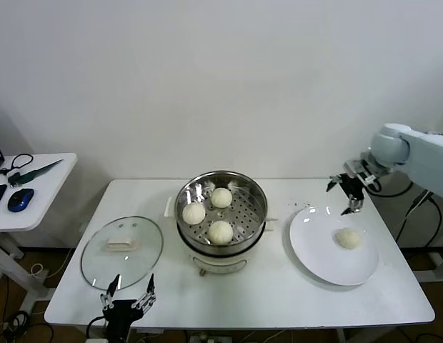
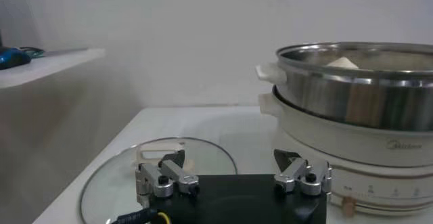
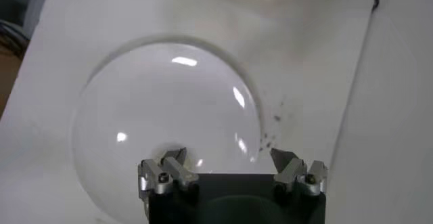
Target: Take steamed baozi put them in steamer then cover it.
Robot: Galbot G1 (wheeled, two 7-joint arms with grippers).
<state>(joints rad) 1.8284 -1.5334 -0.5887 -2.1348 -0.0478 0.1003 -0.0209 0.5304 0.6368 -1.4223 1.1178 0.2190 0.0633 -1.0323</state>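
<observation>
Faint grey logo on the white base of the steamer [image 2: 352, 103] in the left wrist view, looks like "Midea" but too faint to confirm; tiny marks lower on the base are unreadable.

Head view: steamer [image 1: 221, 211] sits mid-tabletop [image 1: 279, 304], three steamed baozi [image 1: 220, 231] inside on the perforated floor. A fourth baozi [image 1: 348, 238] lies on the white plate [image 1: 321, 264] to the steamer's right. The cover [image 1: 121, 251] lies flat on the tabletop left of the steamer, handle up, the handle's long axis running roughly left-right in the head view.

Left end effector [image 1: 127, 294] is parked above the near tabletop edge, just beside the cover's near rim, fingers spread wide, nothing held. Left wrist view shows the cover [image 2: 159, 178] just ahead of it, and only a sliver of one bun over the steamer rim.

Right end effector [image 1: 348, 191] hangs above the plate's far edge, fingers fully apart, empty. Right wrist view shows the plate [image 3: 166, 120] below the fingers [image 3: 166, 174], with dark specks on the tabletop beside it; the baozi on the plate is mostly hidden behind the left finger in that view. A side table at far left carries a blue mouse [image 1: 20, 199].
</observation>
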